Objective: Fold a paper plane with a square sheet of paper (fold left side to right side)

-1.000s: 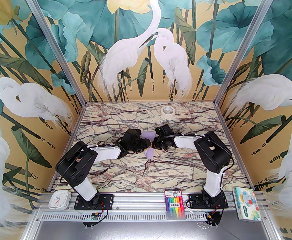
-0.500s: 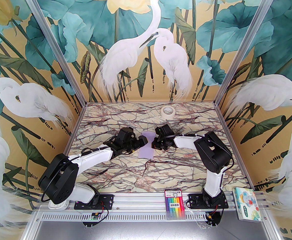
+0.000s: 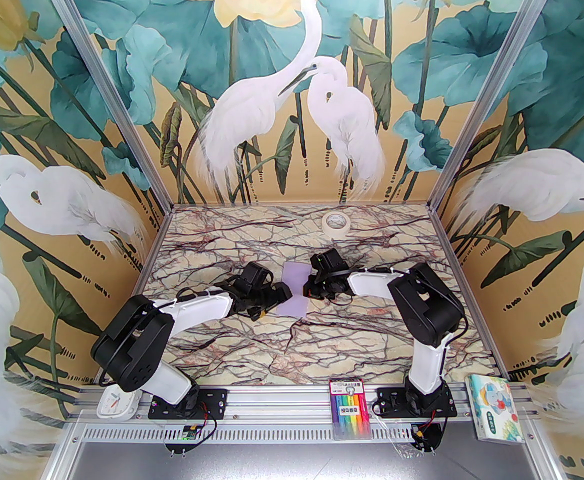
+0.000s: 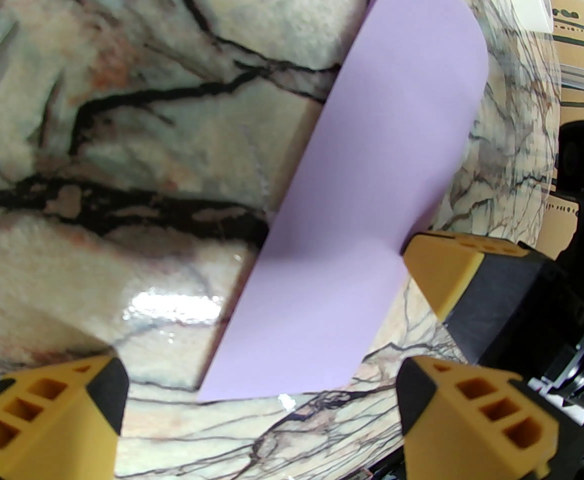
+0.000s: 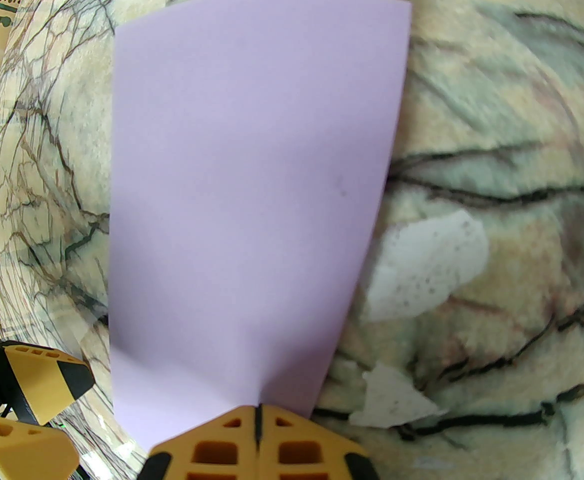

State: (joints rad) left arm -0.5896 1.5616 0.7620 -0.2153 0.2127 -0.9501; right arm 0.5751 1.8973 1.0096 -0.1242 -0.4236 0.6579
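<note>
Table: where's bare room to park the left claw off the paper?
Free: the near table strip between the sheet of paper and the arm bases; the far-left corner, left of the tape roll. Crowded: the centre, where left claw and right claw meet at the sheet.

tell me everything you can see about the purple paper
The sheet of paper is plain pale lavender, thin, matte and unmarked. It shows as a narrow rectangle, seemingly folded in half, lying almost flat on the marble table, long axis running away from the arms. Its left long edge lifts slightly and casts a shadow. The right gripper, shut, touches its right edge. The left gripper stands open at its near end, not touching it.
</note>
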